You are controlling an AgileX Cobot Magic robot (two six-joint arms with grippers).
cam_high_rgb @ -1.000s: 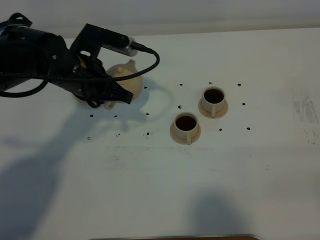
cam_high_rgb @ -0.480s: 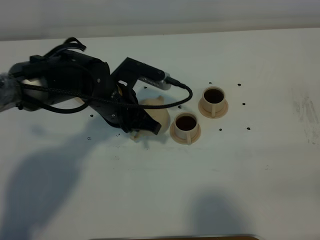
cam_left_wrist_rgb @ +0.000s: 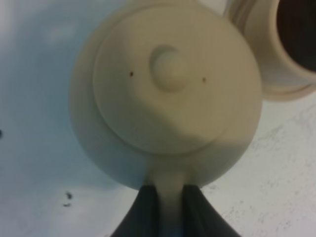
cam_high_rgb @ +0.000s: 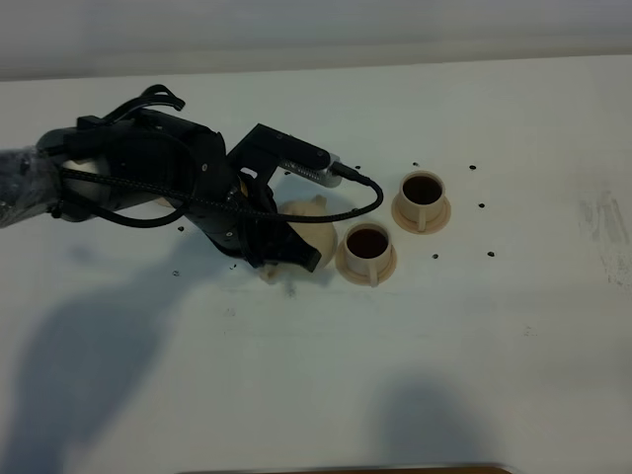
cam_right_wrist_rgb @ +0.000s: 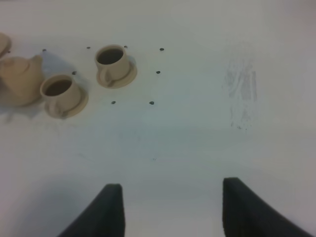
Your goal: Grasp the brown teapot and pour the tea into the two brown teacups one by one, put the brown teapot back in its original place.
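Note:
The brown teapot (cam_high_rgb: pixel 312 231) hangs upright just left of the nearer teacup (cam_high_rgb: pixel 368 249), its body close beside the cup's saucer. My left gripper (cam_left_wrist_rgb: pixel 170 210) is shut on the teapot's loop handle (cam_left_wrist_rgb: pixel 170 190), and the knobbed lid (cam_left_wrist_rgb: pixel 169 66) faces the wrist camera. The farther teacup (cam_high_rgb: pixel 423 197) stands behind and to the right. Both cups hold dark liquid. An edge of the flat saucer (cam_right_wrist_rgb: pixel 3 44), the original place, shows in the right wrist view; my left arm (cam_high_rgb: pixel 178 178) covers it from above. My right gripper (cam_right_wrist_rgb: pixel 173 212) stands open over bare table.
Small black marks (cam_high_rgb: pixel 481 205) dot the white table (cam_high_rgb: pixel 494 326) around the cups and the teapot. A faint grey smudge (cam_high_rgb: pixel 604 212) lies at the far right. The arm's cable (cam_high_rgb: pixel 365 202) loops over the teapot.
My left arm has carried the teapot from the back left, off its saucer, rightward and forward to beside the nearer teacup. The cups have not moved.

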